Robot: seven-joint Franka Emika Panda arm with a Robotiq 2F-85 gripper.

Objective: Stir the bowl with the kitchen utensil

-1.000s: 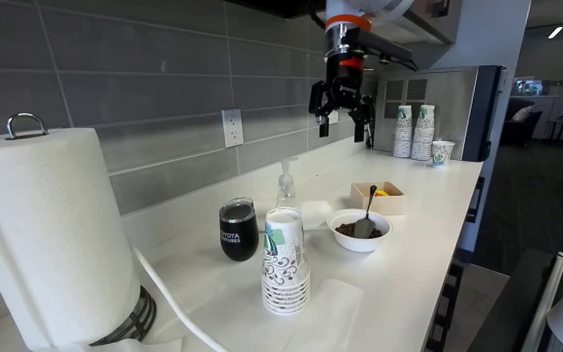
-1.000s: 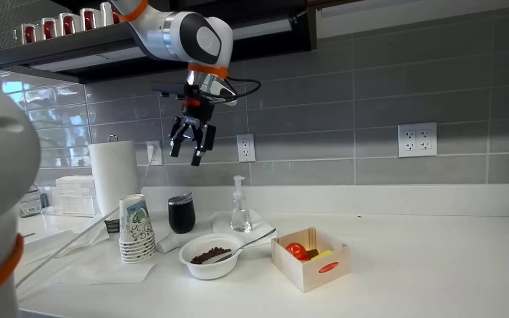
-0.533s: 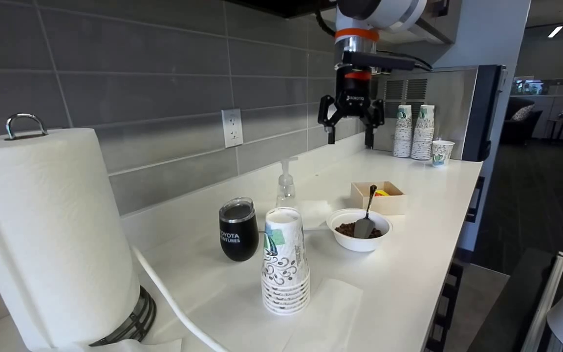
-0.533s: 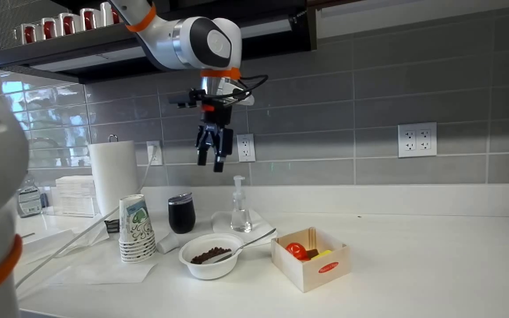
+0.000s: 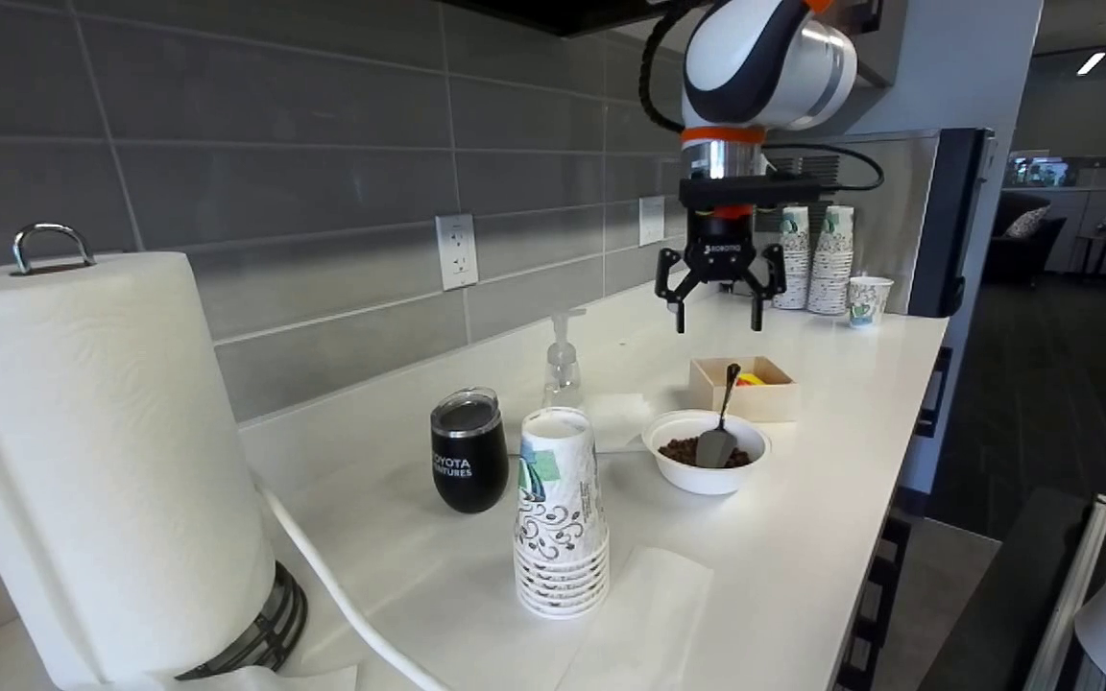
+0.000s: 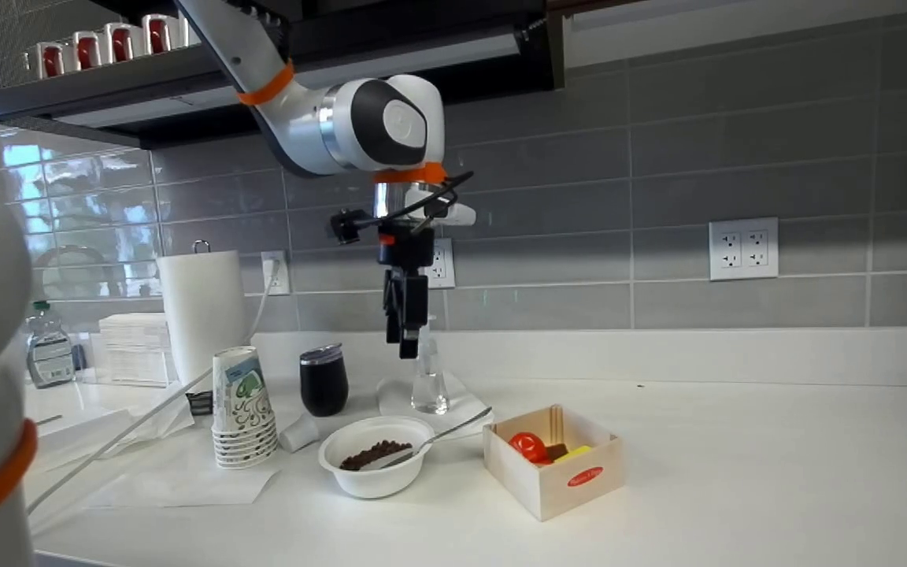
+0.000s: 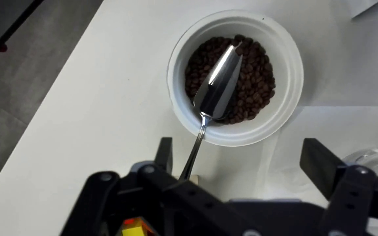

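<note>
bowl (image 6: 371,487) sits on the desk (image 6: 737,480), white, with dark brown beans (image 7: 256,87) in it, and the spoon (image 7: 218,85) leans inside: broad end on the beans, handle slanting out over the rim. that much is in place. the gripper (image 5: 718,324) hangs above with its fingers spread wide and nothing between them, so i'd judge the task is only at the approach: gripping the handle, and the stirring itself, are all left to do.

around it, going left to right in an exterior view: a paper towel roll (image 6: 201,319) at the back, well apart; a stack of paper cups (image 6: 245,409); a black mug (image 6: 323,384) behind and left of the bowl; a clear soap dispenser (image 6: 430,390) behind the bowl, partly hidden by the gripper; and a wooden box (image 6: 564,498) on the right with a red piece (image 6: 530,447) and a yellow piece (image 6: 575,453) inside.

the box looks like the main thing in the way, since the handle's end reaches close to its corner; whether they touch, i cannot tell. the soap dispenser could also crowd the gripper on that side, and a wide sweep might knock the paper cups.
</note>
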